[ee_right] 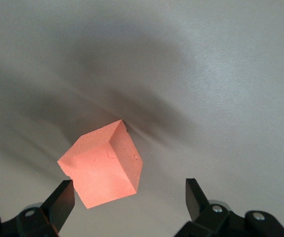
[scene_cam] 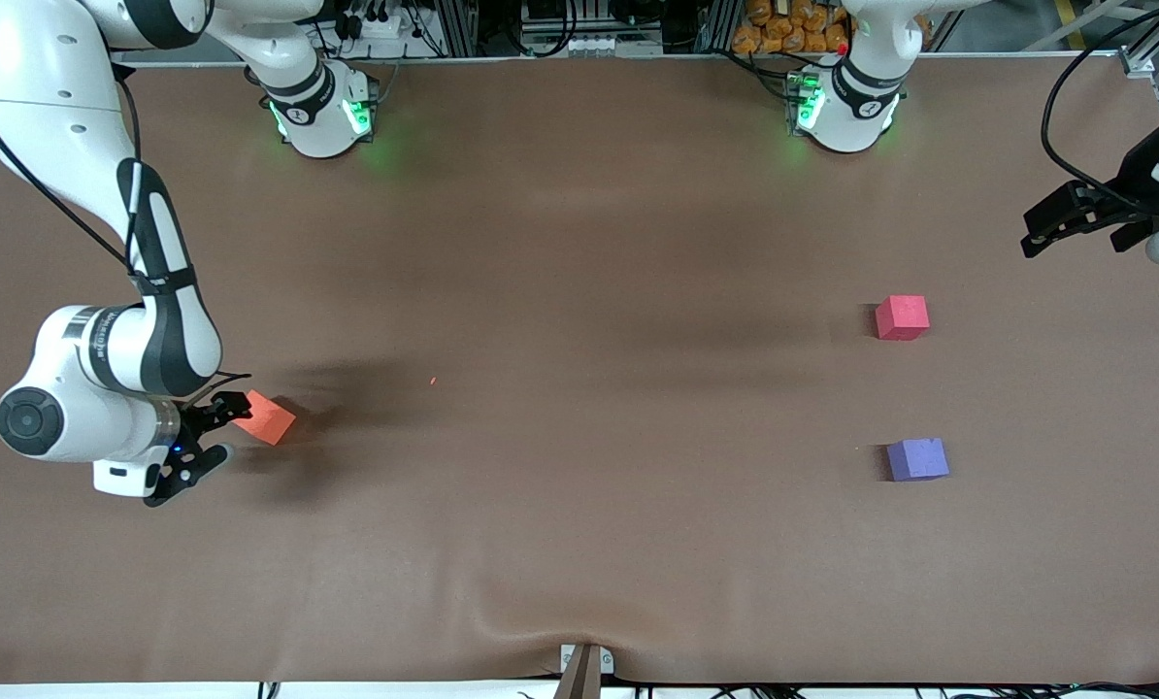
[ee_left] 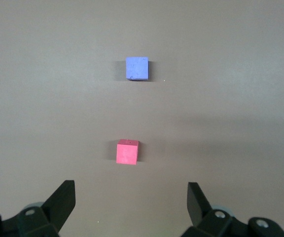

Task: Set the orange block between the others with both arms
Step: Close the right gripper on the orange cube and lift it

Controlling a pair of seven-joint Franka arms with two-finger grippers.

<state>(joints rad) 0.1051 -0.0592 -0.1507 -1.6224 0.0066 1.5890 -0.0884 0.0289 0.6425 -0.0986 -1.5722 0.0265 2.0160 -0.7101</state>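
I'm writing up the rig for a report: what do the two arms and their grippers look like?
Both arms are glossy white jointed shells with black joint bands, on round bases lit green. The right gripper and left gripper are black with two angular fingers. Black cables run along both arms.

Orange block (scene_cam: pixel 265 418) matte orange, glowing pinkish in right wrist view. Red cube (scene_cam: pixel 902 317) pinkish-red. Purple cube (scene_cam: pixel 917 459) purple-blue. Table (scene_cam: pixel 579 544) plain brown. Arms (scene_cam: pixel 133 320) white, black joint bands. Both grippers black. Bases (scene_cam: pixel 322 112) lit green.
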